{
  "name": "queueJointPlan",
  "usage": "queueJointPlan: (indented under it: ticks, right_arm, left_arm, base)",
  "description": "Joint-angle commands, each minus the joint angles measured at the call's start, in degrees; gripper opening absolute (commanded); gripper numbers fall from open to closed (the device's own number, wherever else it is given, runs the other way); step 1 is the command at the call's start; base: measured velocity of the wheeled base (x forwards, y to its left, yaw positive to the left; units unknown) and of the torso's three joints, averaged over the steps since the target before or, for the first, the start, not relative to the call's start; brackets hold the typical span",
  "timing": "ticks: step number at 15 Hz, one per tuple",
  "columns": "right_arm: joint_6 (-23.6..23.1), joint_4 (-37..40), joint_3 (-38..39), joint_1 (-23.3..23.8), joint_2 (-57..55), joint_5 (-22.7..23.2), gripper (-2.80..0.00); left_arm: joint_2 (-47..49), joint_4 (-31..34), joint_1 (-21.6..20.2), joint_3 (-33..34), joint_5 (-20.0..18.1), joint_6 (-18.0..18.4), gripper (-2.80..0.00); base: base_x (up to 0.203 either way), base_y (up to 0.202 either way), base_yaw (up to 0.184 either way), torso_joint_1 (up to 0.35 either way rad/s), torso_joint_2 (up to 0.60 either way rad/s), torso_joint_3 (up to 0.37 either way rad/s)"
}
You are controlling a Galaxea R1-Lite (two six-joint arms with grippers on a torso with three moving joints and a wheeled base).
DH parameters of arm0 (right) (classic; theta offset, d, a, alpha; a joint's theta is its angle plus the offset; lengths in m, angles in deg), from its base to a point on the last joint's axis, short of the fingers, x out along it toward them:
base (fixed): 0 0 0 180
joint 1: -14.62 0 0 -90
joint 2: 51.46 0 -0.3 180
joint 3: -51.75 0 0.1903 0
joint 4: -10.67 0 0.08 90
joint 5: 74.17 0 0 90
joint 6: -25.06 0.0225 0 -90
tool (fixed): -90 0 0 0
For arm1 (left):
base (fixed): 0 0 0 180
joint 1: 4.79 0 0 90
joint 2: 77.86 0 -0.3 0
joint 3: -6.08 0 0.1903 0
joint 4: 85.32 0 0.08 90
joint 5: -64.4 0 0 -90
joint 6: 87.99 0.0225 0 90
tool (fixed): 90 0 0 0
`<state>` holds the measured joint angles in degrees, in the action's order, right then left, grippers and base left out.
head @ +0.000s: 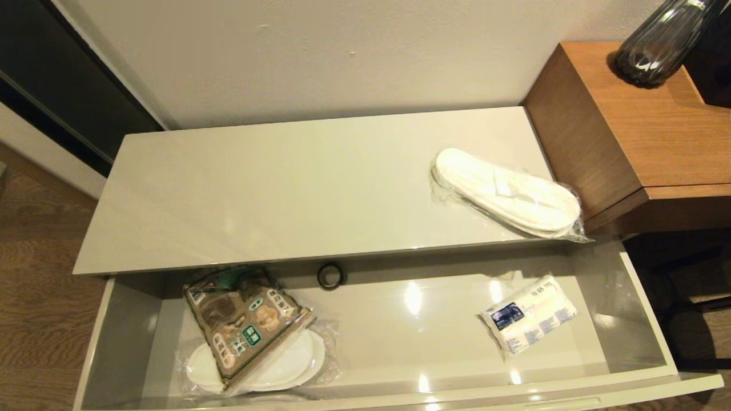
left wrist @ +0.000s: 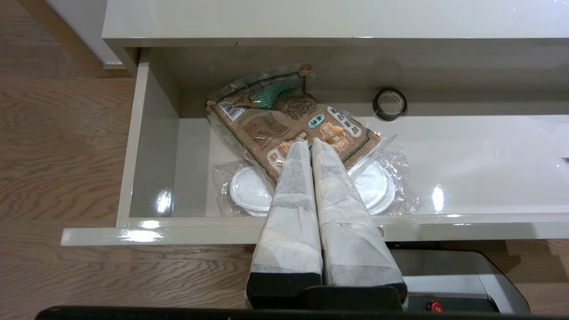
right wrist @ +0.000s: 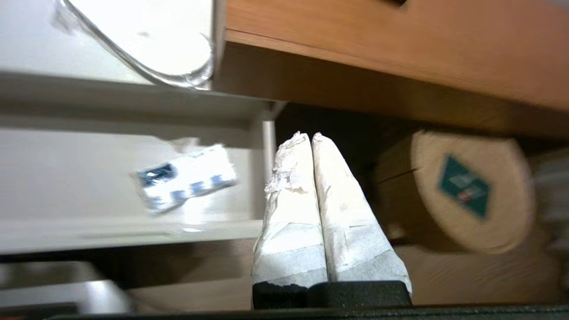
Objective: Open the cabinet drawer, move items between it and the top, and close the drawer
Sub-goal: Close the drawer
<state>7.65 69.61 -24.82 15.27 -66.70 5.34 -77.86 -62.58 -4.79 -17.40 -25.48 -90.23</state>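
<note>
Your left claw is pressed closed and empty, hanging over the snack bag at the drawer's left end; bag's long axis runs diagonal. Right claw, closed, sits outside the drawer's right wall.

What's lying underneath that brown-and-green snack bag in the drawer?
Under the brown-and-green clear snack bag lies a plastic-wrapped pair of flat white slippers, in the open glossy beige drawer. Their middle is covered, so anything else beneath stays hidden.

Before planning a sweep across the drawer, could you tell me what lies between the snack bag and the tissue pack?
A small dark roll of tape, near the drawer's back, and otherwise bare drawer floor lie between the snack bag and the tissue pack, as the head view shows.
</note>
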Motion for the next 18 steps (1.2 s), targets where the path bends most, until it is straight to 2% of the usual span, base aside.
queueJointPlan:
  ticks: [1,4,7,9,14,15,18]
  right_arm:
    - [6.71,0.12,-0.23,0.98,-13.06,1.25,-2.8]
    - [12.18,-0.74,13.04,1.47,-19.03,7.62,-2.8]
    - [13.46,-1.71,25.54,1.53,-26.59,12.32,-2.8]
    - [13.64,-3.82,30.68,1.54,-30.99,14.2,-2.8]
    - [19.7,-14.75,32.73,0.03,-48.92,14.99,-2.8]
    - [21.31,-16.55,32.76,-1.55,-52.35,15.02,-2.8]
    - [29.05,-20.75,32.87,-10.51,-62.38,15.06,-2.8]
  left_arm:
    - [0.09,-0.02,0.06,-0.07,0.0,-0.04,-2.8]
    - [0.09,-0.01,0.0,-0.07,0.06,-0.04,-2.8]
    - [0.09,0.0,0.01,-0.05,-0.01,-0.04,-2.8]
    - [0.09,-0.03,0.0,0.01,0.02,-0.04,-2.8]
    - [0.09,-0.03,0.0,-0.07,0.01,-0.04,-2.8]
    - [0.09,0.02,0.0,-0.06,0.06,-0.04,-2.8]
    - [0.09,0.0,0.0,-0.07,0.06,-0.04,-2.8]
  base:
    - [0.0,0.0,0.0,0.0,0.0,0.0]
    - [0.0,0.0,0.0,0.0,0.0,0.0]
    - [0.0,0.0,0.0,0.0,0.0,0.0]
    - [0.0,0.0,0.0,0.0,0.0,0.0]
    - [0.0,0.0,0.0,0.0,0.0,0.0]
    - [0.0,0.0,0.0,0.0,0.0,0.0]
    - [0.0,0.0,0.0,0.0,0.0,0.0]
